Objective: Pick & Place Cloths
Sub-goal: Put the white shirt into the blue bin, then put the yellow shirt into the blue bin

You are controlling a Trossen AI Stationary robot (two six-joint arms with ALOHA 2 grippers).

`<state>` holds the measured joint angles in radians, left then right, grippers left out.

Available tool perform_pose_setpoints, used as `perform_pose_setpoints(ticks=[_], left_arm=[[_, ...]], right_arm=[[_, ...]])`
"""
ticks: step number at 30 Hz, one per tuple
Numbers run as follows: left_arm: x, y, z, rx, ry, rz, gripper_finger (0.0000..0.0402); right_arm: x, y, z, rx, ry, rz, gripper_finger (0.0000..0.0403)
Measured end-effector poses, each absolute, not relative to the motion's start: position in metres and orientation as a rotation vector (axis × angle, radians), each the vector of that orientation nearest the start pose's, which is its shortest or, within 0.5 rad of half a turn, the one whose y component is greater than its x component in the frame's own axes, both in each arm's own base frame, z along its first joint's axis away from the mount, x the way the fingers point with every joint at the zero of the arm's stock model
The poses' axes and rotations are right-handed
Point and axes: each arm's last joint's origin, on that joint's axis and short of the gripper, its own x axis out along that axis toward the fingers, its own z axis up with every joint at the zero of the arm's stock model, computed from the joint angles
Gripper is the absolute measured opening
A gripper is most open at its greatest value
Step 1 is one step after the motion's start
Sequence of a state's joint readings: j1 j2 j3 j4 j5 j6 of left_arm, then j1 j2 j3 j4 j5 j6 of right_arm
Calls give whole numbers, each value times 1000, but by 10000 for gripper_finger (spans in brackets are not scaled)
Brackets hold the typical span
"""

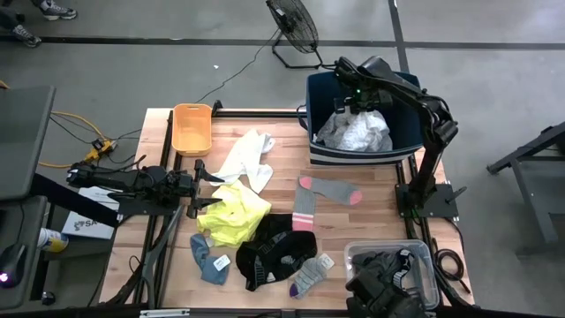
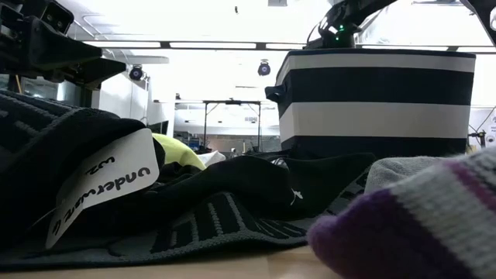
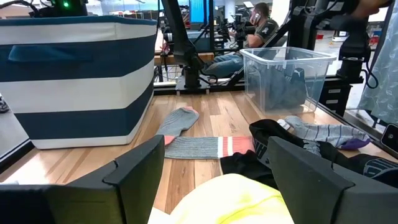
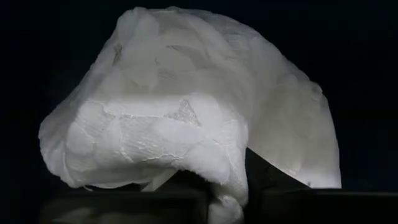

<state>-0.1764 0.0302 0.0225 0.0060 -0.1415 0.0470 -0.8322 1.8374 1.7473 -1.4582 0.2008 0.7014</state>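
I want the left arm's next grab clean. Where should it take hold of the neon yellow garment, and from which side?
Grip the raised, bunched fold of the neon yellow garment on the edge nearest the left tool, coming down from above. It lies crumpled, so that hump offers something to pinch; its far edge meets the black cloth.

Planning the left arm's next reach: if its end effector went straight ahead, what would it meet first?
Probably none of the cloths; it would pass over the yellow one, lying below the open left end effector's fingers.
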Motion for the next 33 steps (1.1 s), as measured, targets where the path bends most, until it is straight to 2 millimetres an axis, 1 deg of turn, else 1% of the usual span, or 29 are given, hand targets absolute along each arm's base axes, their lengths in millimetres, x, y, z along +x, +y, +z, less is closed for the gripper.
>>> perform_pose_setpoints(ticks=[3,7,11,15,21,26,33], left_arm=[[97,-13,169,47,1,-35,281],[97,-13,169,47,1,-35,281],[97,-13,169,47,1,-35,281],[97,-13,169,47,1,-35,281],[97,-13,169,47,1,-35,281],[97,-13,169,47,0,-35,281],[97,-13,169,47,1,-35,281]], right_arm=[[225,-256,300,992,1220,-1344,53],[225,-253,303,955,1225,-1348,92],[223,-249,310,921,1208,-1359,134],[219,-243,321,902,1182,-1341,174],[209,-228,344,875,1106,-1323,224],[195,-210,369,867,1011,-1305,240],[188,-171,398,816,901,-1238,237]])
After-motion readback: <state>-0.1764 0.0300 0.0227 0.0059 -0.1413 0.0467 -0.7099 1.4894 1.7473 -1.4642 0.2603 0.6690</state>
